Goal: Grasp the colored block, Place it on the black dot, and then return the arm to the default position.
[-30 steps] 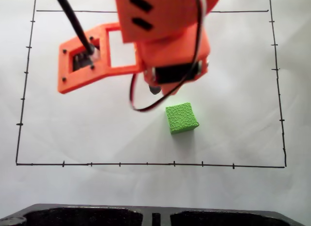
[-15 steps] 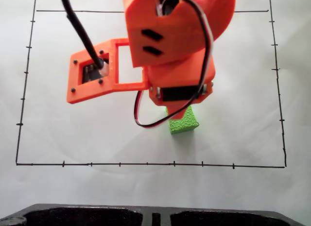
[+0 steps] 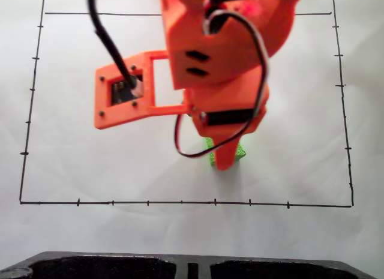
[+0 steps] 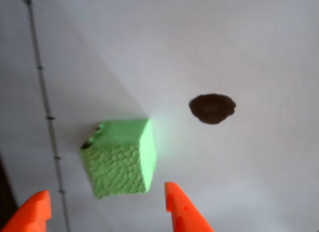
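There's one green block (image 4: 119, 159) and one black dot (image 4: 212, 108) on the white paper (image 3: 288, 141), sitting near each other but clearly apart in the wrist view, with bare paper all around the dot. In the fixed view the orange arm (image 3: 222, 57) hangs right over the block so just a sliver of green peeks out, inside the drawn border line (image 3: 180, 203) and a bit up from its bottom edge, lots of open paper left and right. The claw (image 4: 104, 207) is spread wide, one orange tip on each side of the block's near end, not touching it.
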Robot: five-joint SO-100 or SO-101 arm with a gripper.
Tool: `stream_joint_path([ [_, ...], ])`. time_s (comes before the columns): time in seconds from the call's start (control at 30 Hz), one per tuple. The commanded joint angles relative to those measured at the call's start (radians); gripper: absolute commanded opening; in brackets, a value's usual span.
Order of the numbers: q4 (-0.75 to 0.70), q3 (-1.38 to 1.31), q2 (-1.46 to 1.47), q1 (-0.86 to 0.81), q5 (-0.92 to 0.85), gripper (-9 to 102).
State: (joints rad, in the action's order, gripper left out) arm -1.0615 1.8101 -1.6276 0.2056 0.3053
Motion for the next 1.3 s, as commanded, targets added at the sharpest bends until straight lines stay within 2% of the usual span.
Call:
stream_joint_path([
  [0.0,0.008,-0.057,0.02,0.002,-0.014,31],
  [0.83,0.008,-0.21,0.288,0.034,-0.034,31],
  [1.13,0.006,-0.21,0.253,0.002,-0.046,10],
  [1.27,-0.005,-0.206,0.227,-0.011,-0.071,8],
])
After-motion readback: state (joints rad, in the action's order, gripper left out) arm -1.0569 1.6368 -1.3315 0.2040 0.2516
